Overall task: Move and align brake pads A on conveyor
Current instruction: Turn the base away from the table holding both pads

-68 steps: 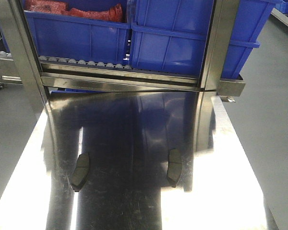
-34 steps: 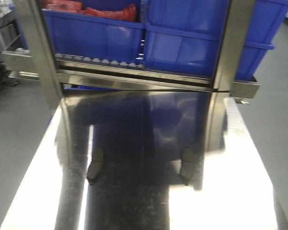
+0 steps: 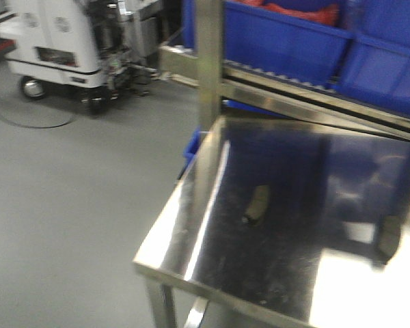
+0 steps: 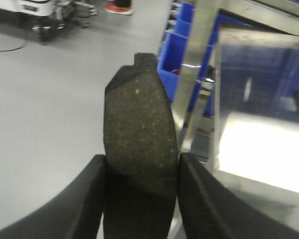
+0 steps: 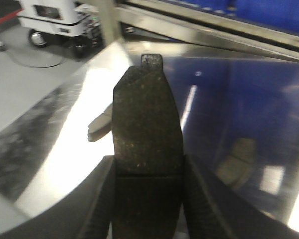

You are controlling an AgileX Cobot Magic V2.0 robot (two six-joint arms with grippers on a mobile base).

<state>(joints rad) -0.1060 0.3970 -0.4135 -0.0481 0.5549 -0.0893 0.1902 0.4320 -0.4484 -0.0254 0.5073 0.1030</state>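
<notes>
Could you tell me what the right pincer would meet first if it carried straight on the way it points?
The right pincer, shut on a brake pad, would likely reach the steel tabletop first, else the rack rail behind; depth is unclear.

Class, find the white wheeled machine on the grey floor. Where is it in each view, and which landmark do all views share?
Exterior front-facing: the white wheeled machine sits top left, well left of the steel tabletop.
Left wrist: top left edge, mostly cropped, up-left of the brake pad in the left hand.
Right wrist: top left, past the tabletop's corner.
Shared landmark: the steel tabletop.
</notes>
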